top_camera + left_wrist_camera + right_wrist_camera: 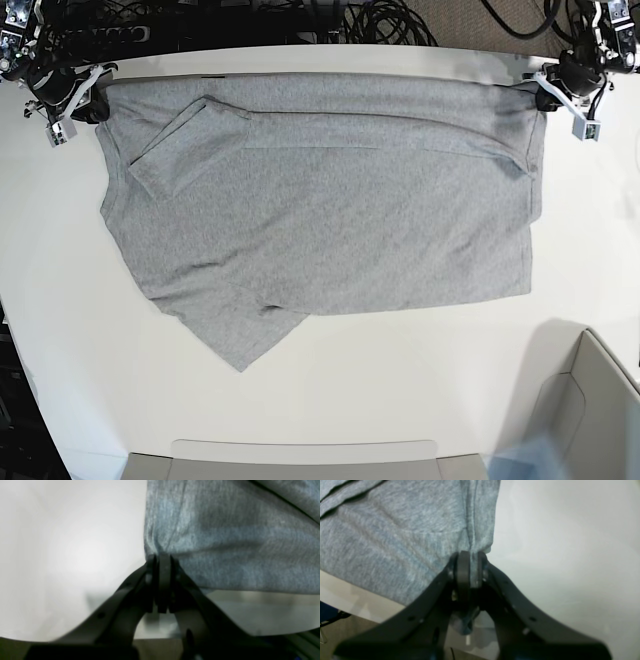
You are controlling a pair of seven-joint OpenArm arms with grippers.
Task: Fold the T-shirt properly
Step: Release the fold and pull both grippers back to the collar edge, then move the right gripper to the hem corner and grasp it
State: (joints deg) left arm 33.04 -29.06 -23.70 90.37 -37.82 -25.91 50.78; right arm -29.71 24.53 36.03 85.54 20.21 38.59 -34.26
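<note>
The T-shirt (330, 215) lay spread plain side up across the near half of the tabletop (400, 390), its top edge running along the near edge of the table, one sleeve folded inward at the near right as I faced it. Both claws had it pinned! The left gripper (162, 560), at the near corner on my left, was clamped tight on a bunched pinch of grey cloth, and the right gripper (467, 557), at the opposite near corner, was squeezed shut on its own gathered tuft (a bit of fabric poked through behind the jaws). Held at both ends like that, the edge was stretched taut, probably so the pair could lay it flat and let go.
</note>
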